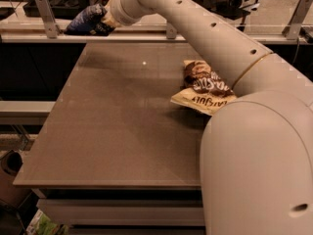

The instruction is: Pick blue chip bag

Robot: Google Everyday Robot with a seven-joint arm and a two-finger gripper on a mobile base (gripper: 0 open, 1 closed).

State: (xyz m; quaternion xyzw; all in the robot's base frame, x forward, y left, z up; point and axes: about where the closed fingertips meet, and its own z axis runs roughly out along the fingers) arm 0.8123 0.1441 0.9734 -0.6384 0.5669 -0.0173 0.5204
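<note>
Blue chip bag (84, 21), dark, crumpled, hangs in jaws over far table (122, 131) edge.

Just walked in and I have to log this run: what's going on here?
The robot's arm reaches over the table to its far left corner, where the gripper holds the blue chip bag up off the surface. The larger brown-and-yellow chip bag lies on the right side, apart from the gripper.
</note>
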